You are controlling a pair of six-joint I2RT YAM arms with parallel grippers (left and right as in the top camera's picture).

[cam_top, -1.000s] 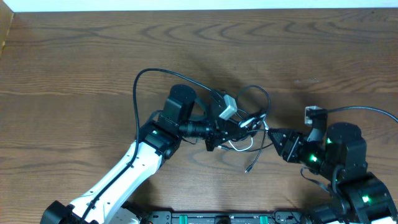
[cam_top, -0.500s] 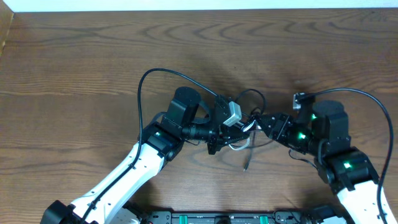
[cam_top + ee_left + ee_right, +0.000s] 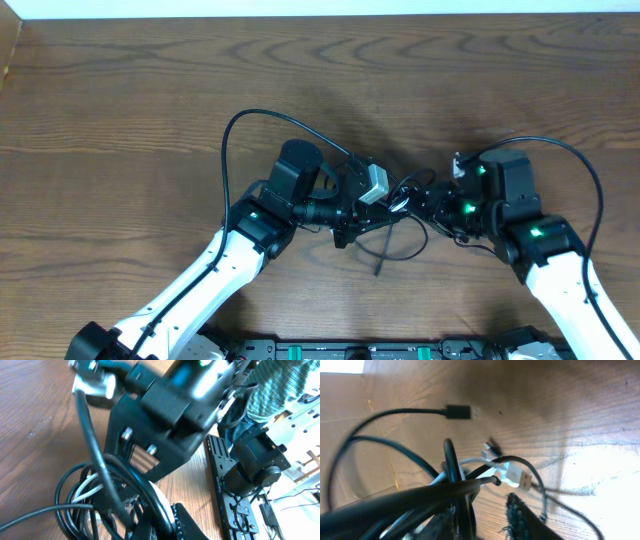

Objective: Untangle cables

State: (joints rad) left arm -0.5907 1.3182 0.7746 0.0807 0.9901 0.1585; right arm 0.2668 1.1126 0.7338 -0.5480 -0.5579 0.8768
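Observation:
A tangle of thin black cables with one white cable hangs between my two grippers at the table's middle. One black end trails down to the wood. My left gripper is shut on the bundle. In the left wrist view, black loops and the white cable run through its jaws. My right gripper is at the bundle's right side. In the right wrist view its jaws are apart, with cables lying against the left finger. A white USB plug and a black plug stick out.
Thick black arm cords arch over the wooden table at the left and right. A black rail runs along the front edge. The left wrist view shows the right gripper's body close ahead.
My right arm has shifted a little left and down, with its gripper still at the bundle. The trailing black end has shifted slightly left. The left arm has barely moved.

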